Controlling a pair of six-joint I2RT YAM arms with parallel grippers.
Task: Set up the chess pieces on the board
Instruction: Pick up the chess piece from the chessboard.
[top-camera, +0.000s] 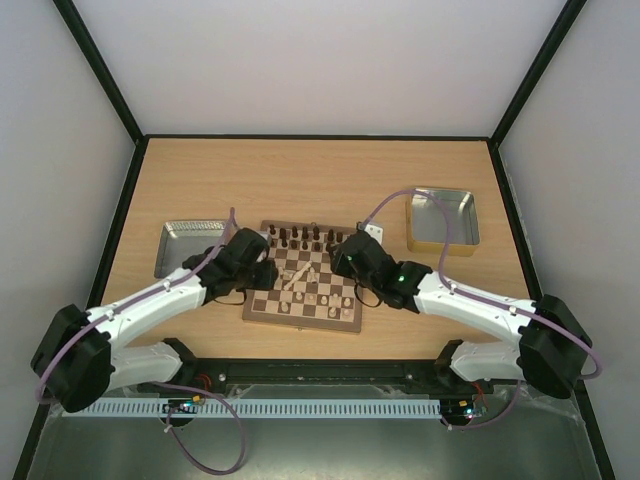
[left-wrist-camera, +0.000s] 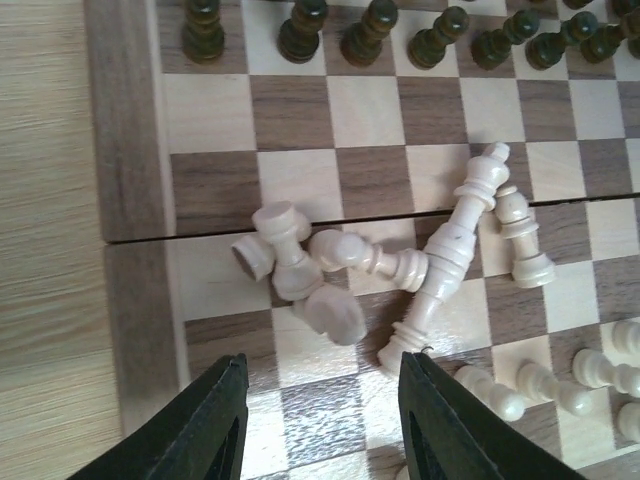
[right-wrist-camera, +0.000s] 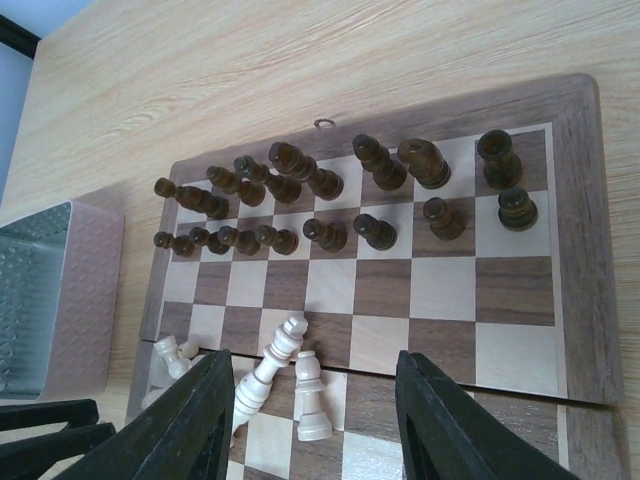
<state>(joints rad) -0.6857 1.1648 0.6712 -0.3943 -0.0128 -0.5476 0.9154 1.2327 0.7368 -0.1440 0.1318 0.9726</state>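
The board (top-camera: 300, 322) lies at the table's middle, its border also in the left wrist view (left-wrist-camera: 125, 150) and the right wrist view (right-wrist-camera: 575, 250). Several cream chess pieces (left-wrist-camera: 300, 265) lie toppled in a heap near its left edge. A tall cream piece (left-wrist-camera: 450, 250) lies slanted beside them, also in the right wrist view (right-wrist-camera: 265, 375). More cream pieces (left-wrist-camera: 560, 385) lie at the near right. My left gripper (left-wrist-camera: 322, 365) is open and empty just short of the heap. My right gripper (right-wrist-camera: 315, 358) is open and empty above the board's middle.
Dark brown chessmen (right-wrist-camera: 330, 200) stand in two rows along the board's far side. A metal tray (top-camera: 180, 245) sits left of the board and another (top-camera: 443, 220) to the far right. The left tray's wall (right-wrist-camera: 90, 300) shows beside the board.
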